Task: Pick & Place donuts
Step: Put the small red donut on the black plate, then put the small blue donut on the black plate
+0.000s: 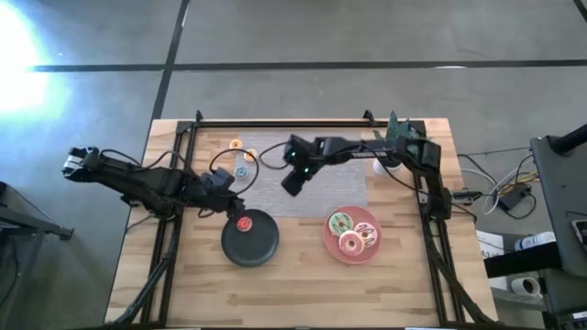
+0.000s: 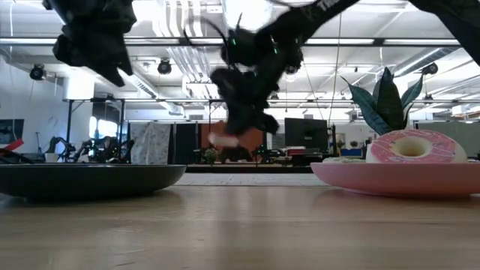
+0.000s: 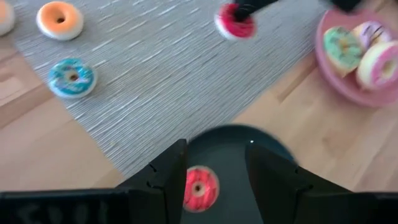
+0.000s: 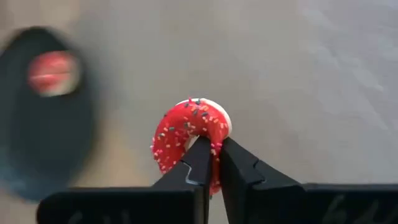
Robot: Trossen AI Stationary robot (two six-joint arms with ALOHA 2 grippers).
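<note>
Left plate (image 1: 261, 249) holds one donut (image 1: 244, 224); right plate (image 1: 329, 240) three donuts (image 1: 349, 242) (touching); three donuts (image 1: 238, 158) behind on mat (image 1: 330, 192).

The left claw (image 3: 216, 180) hangs over the black plate (image 3: 239, 140), its two dark fingers (image 3: 168, 177) spread apart with nothing between them. On the plate, seen in the gap between the fingers, lies a red donut (image 3: 199, 188). Beyond the plate a grey woven mat (image 3: 161, 87) covers the wooden table (image 3: 37, 162). On the mat rest a blue donut (image 3: 72, 78) and, farther off, an orange and a pale donut (image 3: 60, 19), near each other. At the far side, another red sprinkled donut (image 3: 235, 23) is held above the mat by the other arm's dark claw tip (image 3: 252, 6). The pink plate (image 3: 348, 87) sits off the mat on the wood, carrying a green-white donut (image 3: 341, 48), a pink donut (image 3: 380, 64) and a third, pale one (image 3: 371, 31) behind them.
</note>
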